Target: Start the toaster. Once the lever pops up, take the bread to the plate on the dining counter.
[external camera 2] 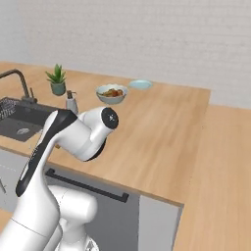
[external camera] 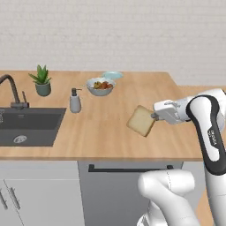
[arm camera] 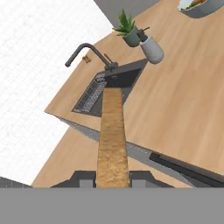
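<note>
In the left base view, the gripper (external camera: 154, 116) is holding the bread (external camera: 141, 121) by one edge, its jaws clamped narrowly on the slice and carrying it in the air above the dining counter (external camera: 132, 132); the slice is hanging tilted just ahead of the jaws, clear of the wood. Far beyond the jaws, near the counter's back edge, the plate (external camera: 113, 75) is lying partly hidden behind a bowl of fruit (external camera: 101, 86), and off to the side are standing a soap dispenser (external camera: 75, 101), a potted plant (external camera: 42, 80) and a sink (external camera: 28, 126) with its faucet (external camera: 11, 89). In the right base view the arm is covering the hand, while the plate (external camera 2: 140, 84) is showing well apart from it, just past the bowl (external camera 2: 112, 93). In the hand view the slice (arm camera: 112, 135) is running edge-on between the two fingertips (arm camera: 84, 178), pointing toward the sink (arm camera: 111, 89). By this showing the bread is already out of the toaster and travelling, so the toasting looks done; what is remaining, in judgement, is reaching the plate and setting the slice down. Counted: one bread slice, one plate, one bowl, one plant, one dispenser, one sink.
</note>
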Tool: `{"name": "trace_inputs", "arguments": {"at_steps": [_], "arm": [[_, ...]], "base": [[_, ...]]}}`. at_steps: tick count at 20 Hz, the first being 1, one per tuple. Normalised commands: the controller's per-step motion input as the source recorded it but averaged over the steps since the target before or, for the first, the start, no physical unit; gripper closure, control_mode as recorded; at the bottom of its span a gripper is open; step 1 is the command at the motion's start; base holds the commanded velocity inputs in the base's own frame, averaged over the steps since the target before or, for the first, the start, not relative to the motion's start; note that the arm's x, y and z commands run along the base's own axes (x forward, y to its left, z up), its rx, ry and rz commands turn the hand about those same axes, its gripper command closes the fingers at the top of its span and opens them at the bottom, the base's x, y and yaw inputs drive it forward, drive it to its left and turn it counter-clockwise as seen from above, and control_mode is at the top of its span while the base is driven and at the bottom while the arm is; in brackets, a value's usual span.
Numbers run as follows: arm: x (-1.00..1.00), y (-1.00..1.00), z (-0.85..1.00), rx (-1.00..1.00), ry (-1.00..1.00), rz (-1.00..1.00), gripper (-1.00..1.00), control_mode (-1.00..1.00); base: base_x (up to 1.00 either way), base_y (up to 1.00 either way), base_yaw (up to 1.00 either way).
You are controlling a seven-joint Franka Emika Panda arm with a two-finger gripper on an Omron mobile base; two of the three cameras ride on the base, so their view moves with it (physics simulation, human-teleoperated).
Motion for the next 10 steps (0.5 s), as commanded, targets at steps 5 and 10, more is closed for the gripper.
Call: {"name": "trace_inputs", "arguments": {"at_steps": [5,10], "arm": [[0.00,0.00,0.00,0.00,0.00,0.00,1.00,1.00],[0.00,0.00,0.00,0.00,0.00,0.00,1.00,1.00]], "base": [[0.00,-1.00,0.00],[0.00,-1.00,0.00]]}}
